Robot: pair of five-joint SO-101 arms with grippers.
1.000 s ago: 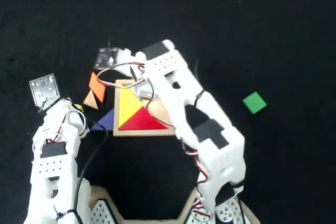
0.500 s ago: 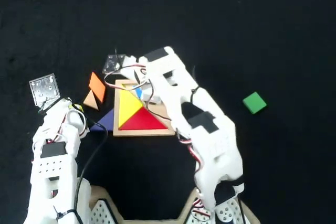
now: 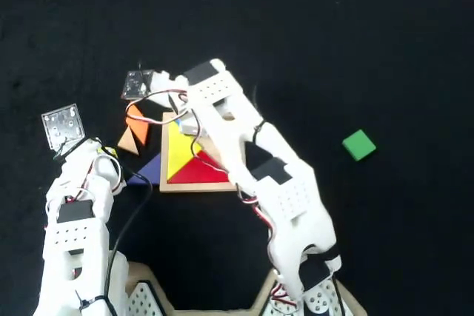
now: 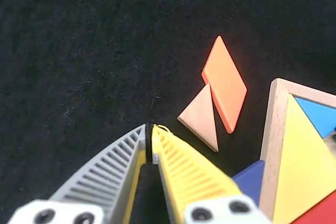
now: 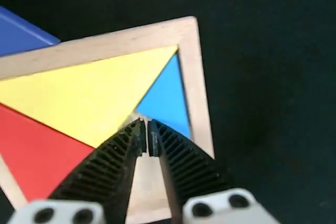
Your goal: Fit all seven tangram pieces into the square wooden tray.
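Note:
The square wooden tray [image 3: 164, 183] holds a yellow triangle [image 3: 180, 152], a red triangle [image 3: 198, 172] and a light blue triangle [image 5: 167, 98]. My right gripper [image 5: 143, 127] is shut with nothing in it, just above the tray where the yellow and light blue pieces meet. An orange parallelogram [image 3: 137, 123], a tan triangle [image 3: 127, 141] and a dark blue triangle [image 3: 148, 169] lie on the cloth left of the tray. My left gripper [image 4: 149, 128] is shut and holds nothing, close beside the tan triangle [image 4: 202, 121]. A green square [image 3: 359, 144] lies far to the right.
Black cloth covers the table. The right arm [image 3: 244, 153] stretches across the tray and hides its right half. A square metal tag [image 3: 62, 125] sits on the left arm. Open cloth lies beyond and to the right of the tray.
The right arm's wrist has swung back to the left over the tray's far left corner. The left arm has kept still.

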